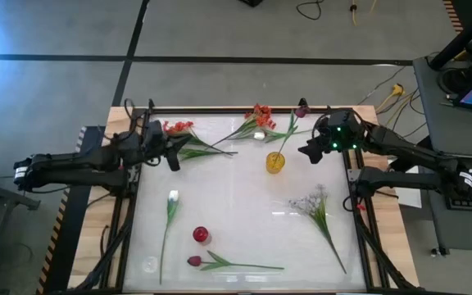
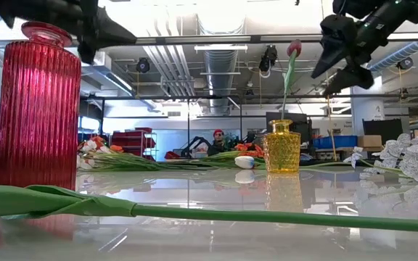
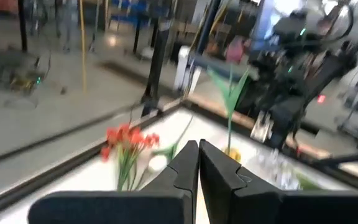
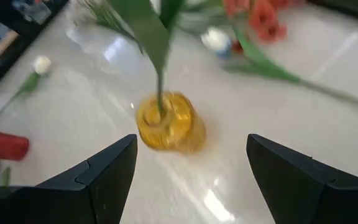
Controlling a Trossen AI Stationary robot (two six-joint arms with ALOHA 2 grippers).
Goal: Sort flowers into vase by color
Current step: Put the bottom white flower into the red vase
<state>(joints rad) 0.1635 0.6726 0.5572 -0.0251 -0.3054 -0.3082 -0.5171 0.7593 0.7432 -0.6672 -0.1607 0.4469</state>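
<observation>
High view gives me the layout. The yellow vase [image 1: 275, 161] sits right of centre with one maroon tulip [image 1: 301, 109] standing in it, stem leaning toward the back edge. Only the low view shows that the tulip's bloom [image 2: 294, 48] stands well above the vase's neck.

The right gripper [image 1: 310, 151] hovers just right of the vase, jaws wide open, holding nothing. Its wrist view looks down at the vase [image 4: 165, 121] between the fingers [image 4: 98, 174].

The left gripper [image 1: 171, 159] is shut and empty, up in the air near the back-left.

Orange-red clusters lie along the back edge [image 1: 179, 127], [image 1: 260, 115]. A white rose [image 1: 173, 197] lies left of centre, a whitish spray [image 1: 310, 201] on the right, and a second maroon tulip [image 1: 194, 261] at the front edge.

The red vase [image 1: 201, 235] stands at front centre, close to that tulip. In the low view it [image 2: 36, 109] looms large, with the tulip's stem [image 2: 194, 210] across the foreground. The middle of the table [image 1: 236, 188] is open, so there's room to move there.
</observation>
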